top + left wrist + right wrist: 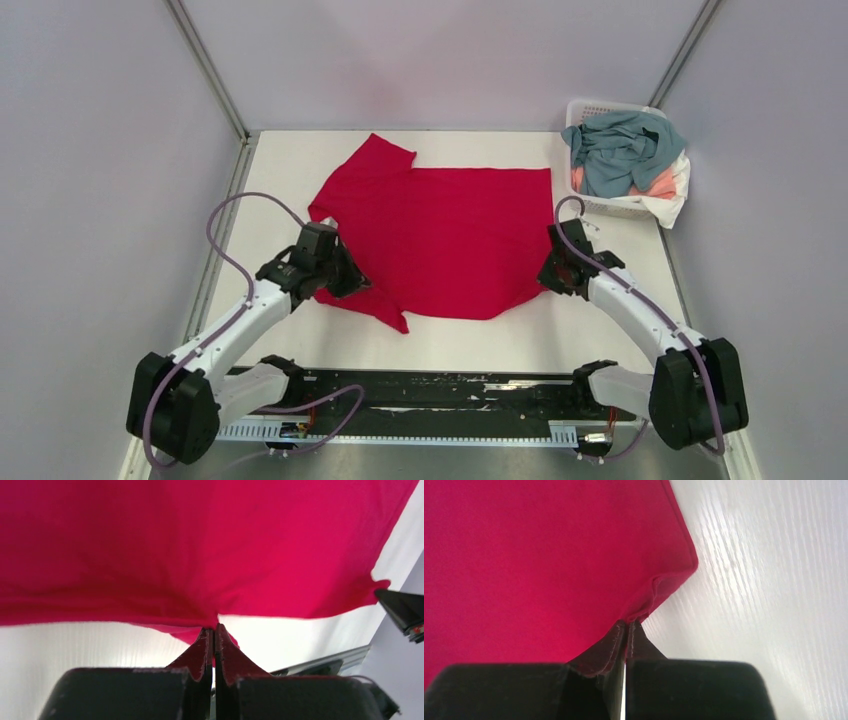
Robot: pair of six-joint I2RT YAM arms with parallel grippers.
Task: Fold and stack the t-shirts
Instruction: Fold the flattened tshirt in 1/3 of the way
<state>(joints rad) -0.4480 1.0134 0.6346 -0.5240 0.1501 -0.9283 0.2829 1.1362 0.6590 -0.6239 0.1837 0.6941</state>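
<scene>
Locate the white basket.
In the top view, the white basket sits at the far right corner of the table, beyond the red t-shirt and the right end effector.

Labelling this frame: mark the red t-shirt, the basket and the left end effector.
red t-shirt (450,235), top view, cloth's middle.
white lattice basket (598,105), top view, far rim.
left end effector (215,628), left wrist view, between fingertips.

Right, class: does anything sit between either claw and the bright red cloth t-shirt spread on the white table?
Nothing visible does. The left claw is shut on the bright red cloth t-shirt at its near edge, and the right claw is shut on its near-right corner.
</scene>
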